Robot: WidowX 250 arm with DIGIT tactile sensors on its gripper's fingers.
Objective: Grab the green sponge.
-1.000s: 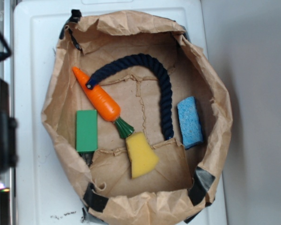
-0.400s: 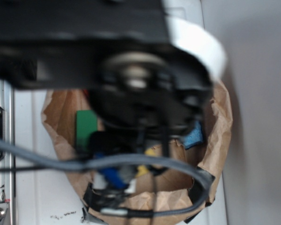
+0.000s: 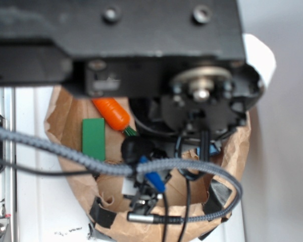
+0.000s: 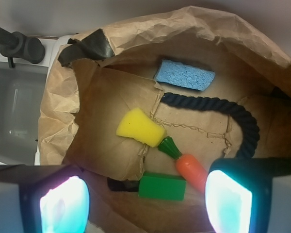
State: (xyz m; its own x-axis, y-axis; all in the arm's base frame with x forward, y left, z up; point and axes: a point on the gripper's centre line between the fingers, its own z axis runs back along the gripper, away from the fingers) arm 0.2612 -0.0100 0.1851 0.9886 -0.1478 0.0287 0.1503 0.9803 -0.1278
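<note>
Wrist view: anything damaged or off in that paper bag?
The paper bag is crumpled, its rim patched with black tape, and its floor is creased and torn along the seams. The contents look intact: green sponge, yellow sponge, blue sponge, toy carrot and dark rope lie loose, some touching. Nothing spilled.

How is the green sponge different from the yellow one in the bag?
The green sponge is a flat rectangular block with straight edges; the yellow sponge is wedge-shaped, wider at one end. The green sponge lies near the lower edge of the wrist view, between the claw's two fingers; the yellow sponge sits farther up, mid-bag. Both lie on the paper bag's floor, each close to the toy carrot.
</note>
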